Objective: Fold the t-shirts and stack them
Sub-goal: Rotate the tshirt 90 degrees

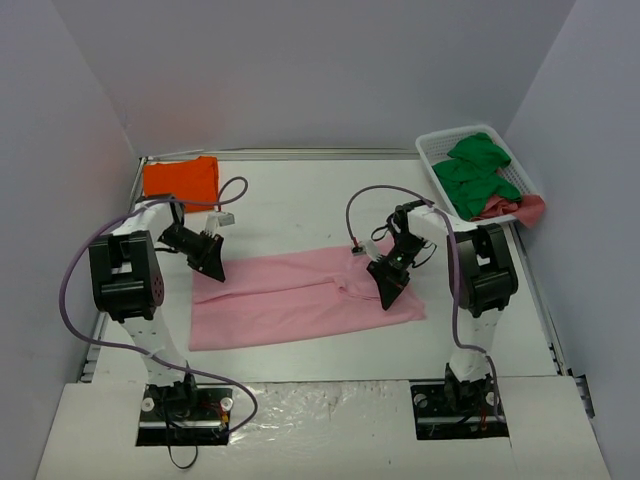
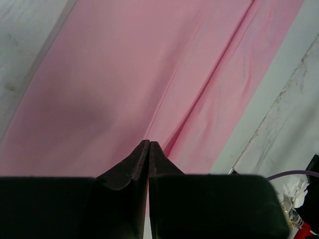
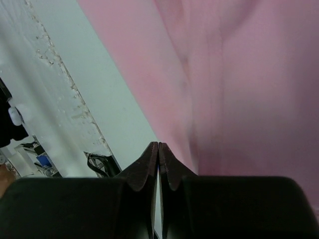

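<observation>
Two t-shirts lie on your desk: one pink t-shirt stretched long across the middle and one orange t-shirt folded in the far left corner. One white basket at the far right corner holds green cloth, with a reddish cloth draped over its rim. Both your arms bend downward. Your left claw and right claw are clenched at opposite ends of the pink t-shirt; you cannot tell whether either pinches cloth.

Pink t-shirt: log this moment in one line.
pink t-shirt: laid flat | left gripper: shut, near left end | right gripper: shut, near right end | orange t-shirt: folded, far-left
</observation>
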Available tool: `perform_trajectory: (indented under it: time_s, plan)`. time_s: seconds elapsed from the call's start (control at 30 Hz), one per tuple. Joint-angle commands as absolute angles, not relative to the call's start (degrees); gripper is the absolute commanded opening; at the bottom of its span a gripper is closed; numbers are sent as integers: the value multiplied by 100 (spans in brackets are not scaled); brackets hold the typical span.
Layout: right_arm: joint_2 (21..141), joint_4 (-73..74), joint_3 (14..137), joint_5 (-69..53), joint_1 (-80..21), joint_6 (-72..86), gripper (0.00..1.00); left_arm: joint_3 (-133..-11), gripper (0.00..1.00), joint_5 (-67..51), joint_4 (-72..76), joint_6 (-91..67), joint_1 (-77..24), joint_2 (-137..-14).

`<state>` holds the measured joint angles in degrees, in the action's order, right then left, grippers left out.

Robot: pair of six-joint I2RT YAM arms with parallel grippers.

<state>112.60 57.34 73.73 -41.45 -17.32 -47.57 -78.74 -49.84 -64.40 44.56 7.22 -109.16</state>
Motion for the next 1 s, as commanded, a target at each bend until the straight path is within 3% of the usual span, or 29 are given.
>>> perform_trajectory:
  time_s: [0.0,0.57,0.8,0.97]
  plan:
    - [10969,5714,7225,-3885,-1530,-4597,0,-7787,2,-4193,-6293,4508,677,-10749]
    - [11917,5063,7391,-3349,-1231,-4184,0,-6997,2,-2743,-5784,4790,308,-11127]
    - [12699,5089,8515,-3156,-1143,-3903,0,-6487,2,-2180,-5415,4588,-202,-10951]
    - [13533,5150,10070,-3067,-1125,-3525,0,-6460,2,-2241,-5458,4447,-413,-10890]
